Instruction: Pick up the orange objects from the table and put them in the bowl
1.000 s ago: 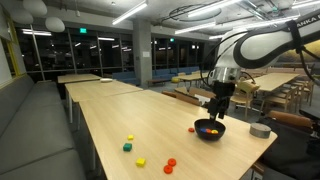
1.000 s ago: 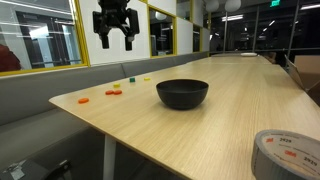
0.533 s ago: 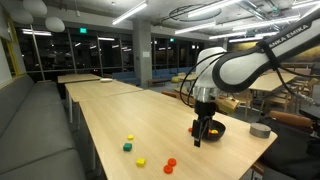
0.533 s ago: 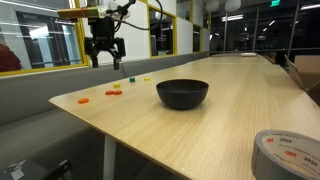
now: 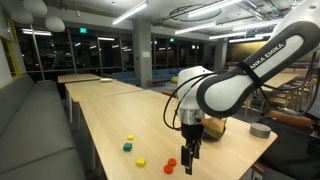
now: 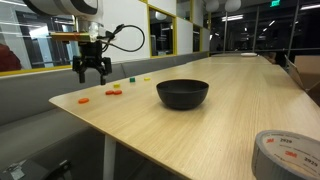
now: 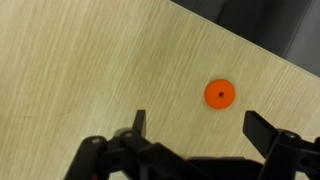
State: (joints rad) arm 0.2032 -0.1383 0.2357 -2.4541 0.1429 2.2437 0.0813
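Hand point(image 7: 200, 128): mine, fingers spread wide, gripping nothing, hovering low over the bench point(image 7: 80, 70) near its edge.

Orange disc point(image 7: 219, 93): one, flat and round, lying on the bench between my fingertips and slightly ahead of them in the wrist view.

Orange objects point(image 6: 110, 94): more on the bench, just beside my hand, toward the bowl.

Bowl point(image 6: 183, 93): black, well apart from my hand.

Green block point(image 6: 131, 77): beyond my hand.

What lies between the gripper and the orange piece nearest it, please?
Only bare table: the wrist view shows nothing but pale wood between the open gripper and that orange piece.
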